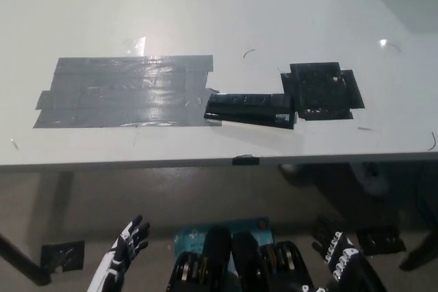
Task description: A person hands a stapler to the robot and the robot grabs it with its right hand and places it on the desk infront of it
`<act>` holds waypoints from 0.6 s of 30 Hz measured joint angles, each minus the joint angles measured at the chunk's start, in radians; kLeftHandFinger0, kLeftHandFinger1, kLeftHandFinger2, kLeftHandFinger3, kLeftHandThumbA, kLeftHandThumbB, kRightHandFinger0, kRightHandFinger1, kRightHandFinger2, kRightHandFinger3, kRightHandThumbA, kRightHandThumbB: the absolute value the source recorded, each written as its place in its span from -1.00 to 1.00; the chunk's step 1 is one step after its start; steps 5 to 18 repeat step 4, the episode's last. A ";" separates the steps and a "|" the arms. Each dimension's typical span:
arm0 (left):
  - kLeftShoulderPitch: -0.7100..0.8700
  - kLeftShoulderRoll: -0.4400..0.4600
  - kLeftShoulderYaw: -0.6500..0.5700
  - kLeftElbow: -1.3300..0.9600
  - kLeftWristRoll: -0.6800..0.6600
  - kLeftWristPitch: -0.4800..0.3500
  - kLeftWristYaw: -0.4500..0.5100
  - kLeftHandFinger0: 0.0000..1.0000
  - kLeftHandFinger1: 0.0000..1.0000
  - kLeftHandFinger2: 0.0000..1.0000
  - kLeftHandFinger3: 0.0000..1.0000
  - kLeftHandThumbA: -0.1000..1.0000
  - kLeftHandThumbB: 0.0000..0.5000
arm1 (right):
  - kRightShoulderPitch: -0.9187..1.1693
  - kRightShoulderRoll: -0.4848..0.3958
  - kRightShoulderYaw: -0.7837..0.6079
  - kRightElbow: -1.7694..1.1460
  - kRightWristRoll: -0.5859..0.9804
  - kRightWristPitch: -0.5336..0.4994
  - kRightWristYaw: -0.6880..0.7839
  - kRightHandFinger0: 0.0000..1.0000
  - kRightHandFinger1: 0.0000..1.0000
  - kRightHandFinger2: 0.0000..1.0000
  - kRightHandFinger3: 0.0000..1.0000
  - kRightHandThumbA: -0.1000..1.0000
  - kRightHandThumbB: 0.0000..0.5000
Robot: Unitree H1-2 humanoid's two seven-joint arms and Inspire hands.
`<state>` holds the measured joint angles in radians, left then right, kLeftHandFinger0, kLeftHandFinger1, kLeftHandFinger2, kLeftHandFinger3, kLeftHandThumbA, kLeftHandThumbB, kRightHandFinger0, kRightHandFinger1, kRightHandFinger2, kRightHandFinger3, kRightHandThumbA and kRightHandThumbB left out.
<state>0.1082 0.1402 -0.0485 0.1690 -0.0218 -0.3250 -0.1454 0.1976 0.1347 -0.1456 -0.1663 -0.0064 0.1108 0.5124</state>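
White desk [205, 5] fills the upper two thirds of the head view, its near edge running straight across just below the middle. Grey tape patch [126, 91] covers a wide rectangle left of centre, glossy, with overlapping strips and a ragged right end. Black tape patch [321, 90], roughly square with strips crossing at its edges, sits right of centre. Black stapler [250, 108] lies flat on the desk between the two patches, long axis running left to right, its left end touching the grey patch's corner and its right end against the black patch (dark on dark, so the exact join is hard to read). Small black tab [246, 161] sticks to the desk's front edge just below the stapler. Below the edge: tan floor, a desk leg at left, dark clutter at right that is too dim to identify. Left hand [130, 239] hangs low at the lower left, under desk level, fingers spread, holding nothing. Right hand [337, 249] sits low at the lower right, also under desk level, fingers apart, nothing in its grasp. Both hands are well apart from the stapler.
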 measured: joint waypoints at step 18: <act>-0.001 0.002 0.007 -0.008 -0.011 0.000 0.000 1.00 1.00 1.00 1.00 1.00 1.00 | 0.000 -0.013 0.023 0.036 0.000 -0.061 -0.030 1.00 1.00 1.00 1.00 1.00 0.42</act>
